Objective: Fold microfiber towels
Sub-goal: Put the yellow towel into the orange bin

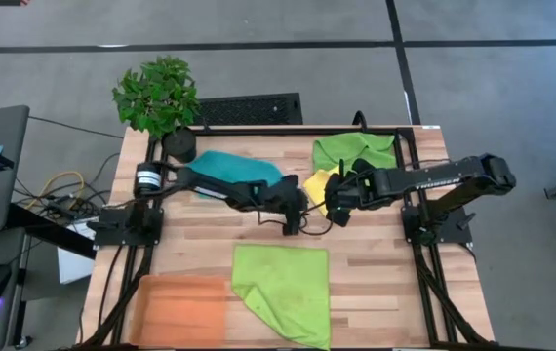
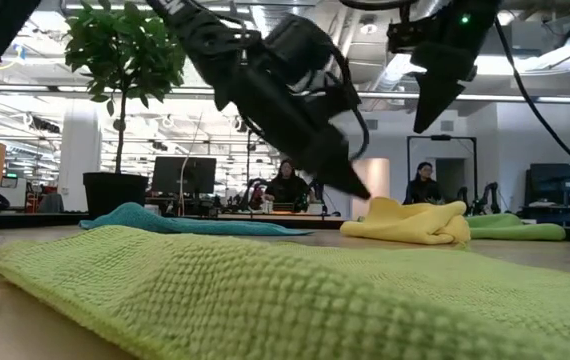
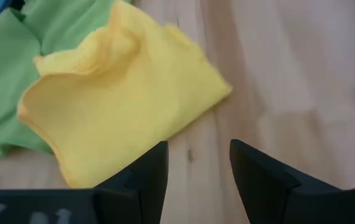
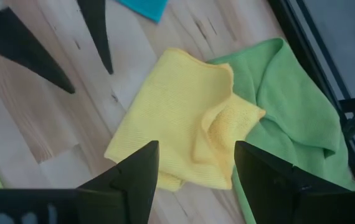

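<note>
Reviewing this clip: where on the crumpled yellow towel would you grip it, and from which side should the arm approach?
Probably the yellow towel by its free corner lying flat on bare wood, approached from the table's centre side. Its other edge is bunched and overlaps the green towel, so gripping there risks catching both. The left gripper, jaws open, already faces that corner.

Bare wood runs across the middle of the table (image 1: 190, 244), between the lime green towel (image 1: 283, 291) near the front edge and the yellow towel (image 1: 318, 182). Both grippers, left (image 1: 296, 216) and right (image 1: 336, 209), crowd that centre with fingers apart. A potted plant (image 1: 159, 97) blocks the back left corner.
</note>
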`<state>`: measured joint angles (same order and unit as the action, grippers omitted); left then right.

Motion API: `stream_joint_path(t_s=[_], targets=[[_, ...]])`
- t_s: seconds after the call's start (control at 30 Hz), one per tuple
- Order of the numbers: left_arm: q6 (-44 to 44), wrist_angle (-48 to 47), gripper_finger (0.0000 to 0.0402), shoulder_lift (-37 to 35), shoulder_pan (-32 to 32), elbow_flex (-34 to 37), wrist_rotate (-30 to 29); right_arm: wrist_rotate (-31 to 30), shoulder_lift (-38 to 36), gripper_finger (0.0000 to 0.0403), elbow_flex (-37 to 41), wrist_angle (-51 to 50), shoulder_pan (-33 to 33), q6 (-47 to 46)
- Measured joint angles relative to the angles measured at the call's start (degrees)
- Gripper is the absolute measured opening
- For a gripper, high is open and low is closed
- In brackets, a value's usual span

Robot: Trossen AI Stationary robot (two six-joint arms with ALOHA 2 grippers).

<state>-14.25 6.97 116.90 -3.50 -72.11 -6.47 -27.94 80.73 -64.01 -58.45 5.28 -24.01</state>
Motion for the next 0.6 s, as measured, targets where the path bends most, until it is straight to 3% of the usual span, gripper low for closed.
stream_joint_path(t_s=[0.2, 0.6], targets=[[-11.13, 0.85, 0.0164, 5.43, 1.45, -3.15, -7.0, -0.13, 0.0, 0.0234, 0.0, -0.56, 0.0, 0.0], [-14.63, 3.36, 0.0164, 13.12, 1.63, -10.76, -10.31, -0.39, 0.02, 0.0234, 0.0, -1.38, 0.0, 0.3]])
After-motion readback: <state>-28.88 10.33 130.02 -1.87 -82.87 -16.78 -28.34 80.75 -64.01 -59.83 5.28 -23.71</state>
